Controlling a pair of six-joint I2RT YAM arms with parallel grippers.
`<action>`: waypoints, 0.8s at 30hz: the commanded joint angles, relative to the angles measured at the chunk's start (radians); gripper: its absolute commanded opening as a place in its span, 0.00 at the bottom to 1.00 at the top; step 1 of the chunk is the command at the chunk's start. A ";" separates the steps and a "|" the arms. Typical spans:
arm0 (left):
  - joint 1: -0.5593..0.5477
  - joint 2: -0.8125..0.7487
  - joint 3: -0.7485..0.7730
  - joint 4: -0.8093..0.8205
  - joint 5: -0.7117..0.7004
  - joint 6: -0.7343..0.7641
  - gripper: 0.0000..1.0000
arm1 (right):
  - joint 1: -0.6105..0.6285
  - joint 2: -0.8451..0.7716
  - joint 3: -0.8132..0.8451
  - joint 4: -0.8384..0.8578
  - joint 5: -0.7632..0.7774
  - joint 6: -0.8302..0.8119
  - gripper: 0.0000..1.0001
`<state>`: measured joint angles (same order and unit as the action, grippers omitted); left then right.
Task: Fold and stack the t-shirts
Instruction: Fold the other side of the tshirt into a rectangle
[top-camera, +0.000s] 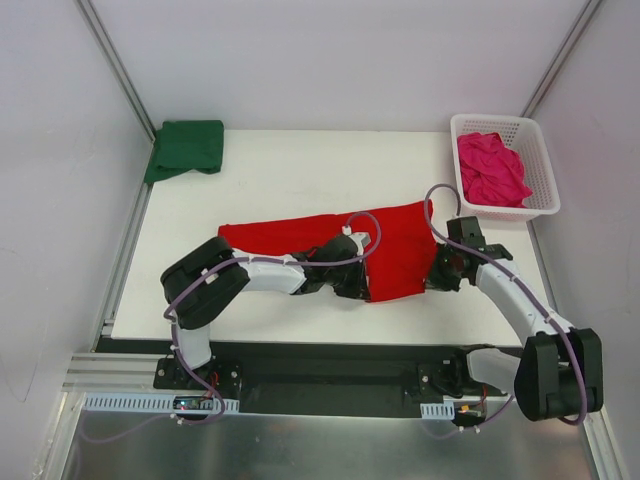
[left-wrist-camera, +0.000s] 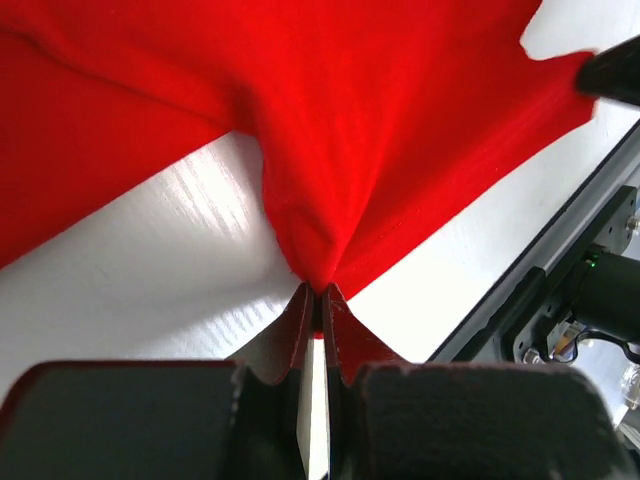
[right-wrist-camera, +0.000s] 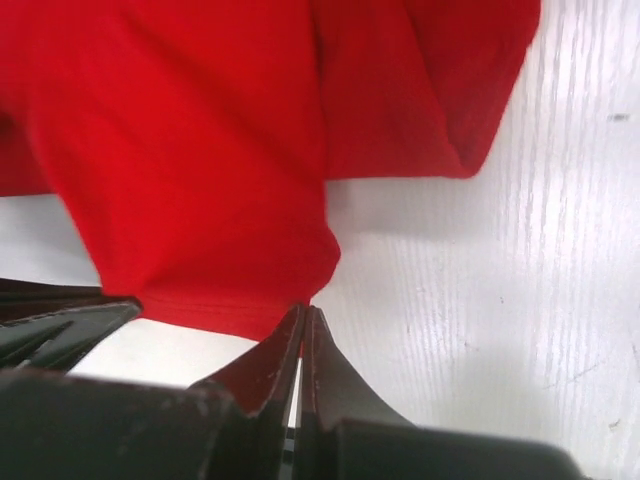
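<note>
Left tool (left-wrist-camera: 318, 295) pinching red t-shirt (left-wrist-camera: 380, 120), cloth puckered.

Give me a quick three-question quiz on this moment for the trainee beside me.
1. Fill in: the green shirt lies folded at the far ___ corner of the table.
2. True or false: the pink shirt lies bunched inside the basket.
3. Pick one: the left gripper and the right gripper are both shut on the near edge of which item? A) green shirt B) red shirt C) pink shirt

Key: 1 left; 2 true; 3 B
</note>
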<state>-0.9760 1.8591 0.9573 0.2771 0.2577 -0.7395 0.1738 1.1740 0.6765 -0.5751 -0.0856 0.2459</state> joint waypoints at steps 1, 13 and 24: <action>-0.003 -0.107 0.055 -0.105 -0.051 0.069 0.00 | 0.004 -0.039 0.118 -0.075 0.050 -0.023 0.01; 0.063 -0.132 0.116 -0.154 -0.046 0.111 0.00 | 0.004 0.061 0.202 -0.019 0.033 -0.057 0.01; 0.125 -0.114 0.132 -0.157 -0.023 0.137 0.00 | 0.003 0.167 0.310 0.060 0.011 -0.066 0.01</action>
<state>-0.8684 1.7588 1.0554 0.1482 0.2264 -0.6384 0.1768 1.3041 0.9028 -0.5697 -0.0895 0.2043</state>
